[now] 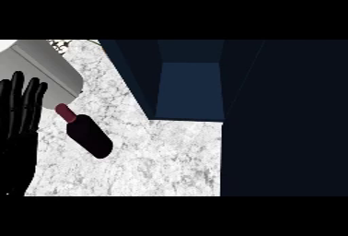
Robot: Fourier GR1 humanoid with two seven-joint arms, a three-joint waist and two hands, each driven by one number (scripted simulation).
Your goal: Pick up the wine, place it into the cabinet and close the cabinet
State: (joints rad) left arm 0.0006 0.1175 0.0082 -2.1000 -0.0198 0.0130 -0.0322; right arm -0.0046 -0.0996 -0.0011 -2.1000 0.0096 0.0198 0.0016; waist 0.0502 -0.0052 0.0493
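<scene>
A dark wine bottle (88, 134) with a red cap stands on the white marbled counter (163, 161), seen from steeply above, its cap pointing to the upper left. My left hand (20, 110) shows at the view's left edge, open with fingers straight and pointing up, a short way left of the bottle and not touching it. The dark blue cabinet (190, 87) stands at the top centre with its inside showing lighter blue; its open door reaches down the right side. My right hand is out of sight.
A grey metal sink or appliance (48, 69) sits at the top left, just above the bottle's cap. The cabinet's dark door panel (285, 120) covers the whole right side of the view.
</scene>
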